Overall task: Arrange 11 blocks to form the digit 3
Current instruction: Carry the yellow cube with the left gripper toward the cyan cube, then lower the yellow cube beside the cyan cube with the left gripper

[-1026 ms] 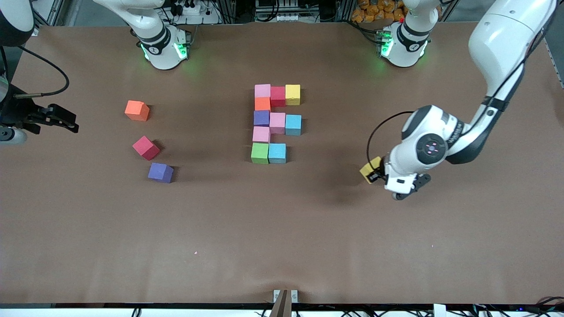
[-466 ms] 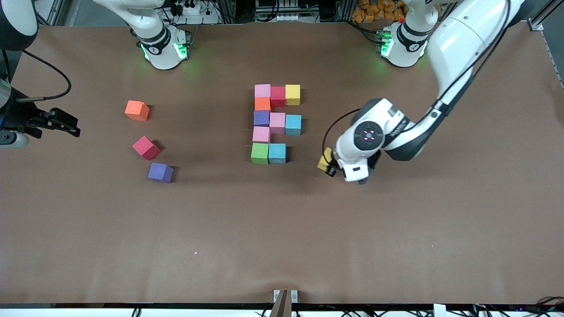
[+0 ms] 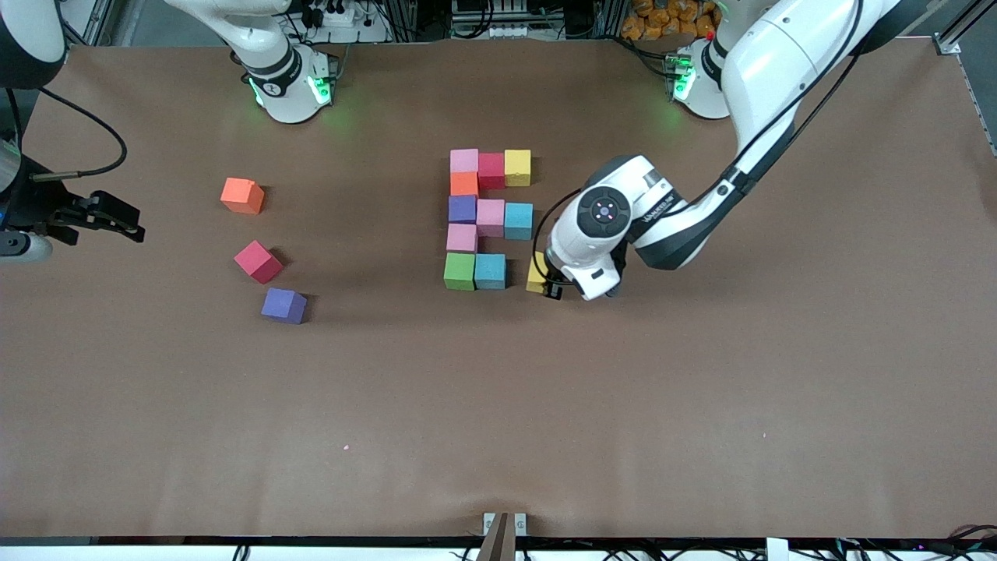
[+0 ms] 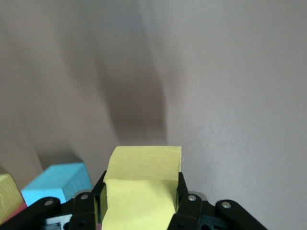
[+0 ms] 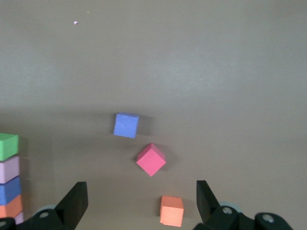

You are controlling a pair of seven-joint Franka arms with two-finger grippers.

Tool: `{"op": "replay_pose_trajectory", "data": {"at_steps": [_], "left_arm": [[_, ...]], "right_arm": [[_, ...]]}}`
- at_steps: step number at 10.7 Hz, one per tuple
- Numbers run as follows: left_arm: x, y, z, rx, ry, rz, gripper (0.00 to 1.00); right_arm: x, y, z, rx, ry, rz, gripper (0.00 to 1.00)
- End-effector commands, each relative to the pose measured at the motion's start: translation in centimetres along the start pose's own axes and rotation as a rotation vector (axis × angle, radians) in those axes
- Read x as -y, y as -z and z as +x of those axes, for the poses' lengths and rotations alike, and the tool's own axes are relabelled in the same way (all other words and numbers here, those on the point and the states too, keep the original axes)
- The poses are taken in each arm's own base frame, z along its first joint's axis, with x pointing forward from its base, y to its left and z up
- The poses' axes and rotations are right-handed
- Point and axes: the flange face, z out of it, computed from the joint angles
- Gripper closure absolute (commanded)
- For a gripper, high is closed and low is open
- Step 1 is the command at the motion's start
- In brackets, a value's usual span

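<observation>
My left tool (image 3: 551,287) is gripping a matte yellow cube (image 3: 536,274), now carried in beside the blue cube (image 3: 490,271) of the blocky figure (image 3: 488,220); my right tool (image 5: 141,201) is waiting, spread wide.

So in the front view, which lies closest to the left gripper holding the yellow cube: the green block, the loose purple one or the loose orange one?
From the left gripper, shut on the yellow cube:
1. Green block, in the figure.
2. Loose purple block, toward the right arm's end.
3. Loose orange block, farthest.
</observation>
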Motion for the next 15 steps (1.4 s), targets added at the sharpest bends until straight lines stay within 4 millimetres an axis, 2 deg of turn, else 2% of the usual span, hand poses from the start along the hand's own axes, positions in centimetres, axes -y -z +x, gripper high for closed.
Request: {"op": "replay_pose_trajectory", "data": {"at_steps": [1, 4, 9, 11, 15], "left_arm": [[0.2, -2.0, -1.6, -0.014, 0.069, -0.026, 0.80], [0.6, -4.7, -3.0, -0.016, 0.139, -0.058, 0.80], [0.8, -5.6, -3.2, -0.019, 0.136, -0.052, 0.80], [0.9, -6.2, -3.1, -0.020, 0.138, -0.041, 0.80], [0.9, -6.3, -3.2, -0.022, 0.134, -0.041, 0.80]], "right_arm": [[-0.5, -0.2, 0.3, -0.013, -0.001, 0.021, 0.00], [-0.2, -0.3, 0.3, -0.005, 0.005, 0.017, 0.00], [1.9, -1.3, 0.7, 0.010, 0.041, 0.010, 0.00], [1.9, -1.3, 0.6, 0.013, 0.033, 0.010, 0.00], [1.2, -1.2, 0.6, 0.010, 0.022, 0.005, 0.00]]}}
